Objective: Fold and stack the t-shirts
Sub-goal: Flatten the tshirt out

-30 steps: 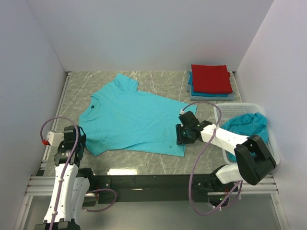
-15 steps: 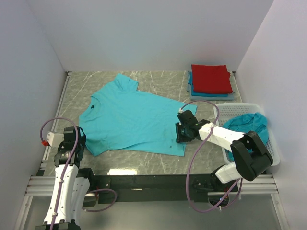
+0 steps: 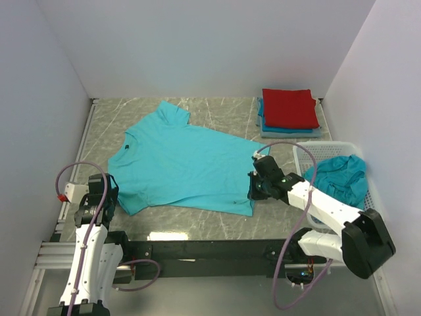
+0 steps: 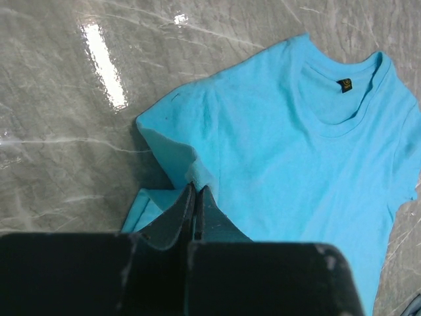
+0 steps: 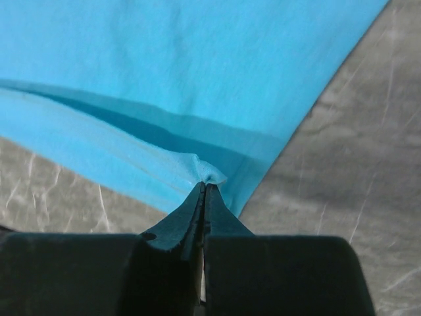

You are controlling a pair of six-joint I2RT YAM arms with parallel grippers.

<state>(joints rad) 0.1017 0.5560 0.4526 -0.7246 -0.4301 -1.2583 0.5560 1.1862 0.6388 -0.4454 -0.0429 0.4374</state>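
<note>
My left pincer and right pincer each pinch the one flat, soft teal shirt; one red-topped folded stack lies beyond it.

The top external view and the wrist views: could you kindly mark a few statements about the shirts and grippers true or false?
The right gripper is shut on the hem of the spread turquoise t-shirt. True.
The left gripper is open over bare table. False: it pinches that shirt's sleeve.
A red shirt tops the folded stack. True.
The white basket holds nothing. False: a crumpled turquoise shirt lies in it.
</note>
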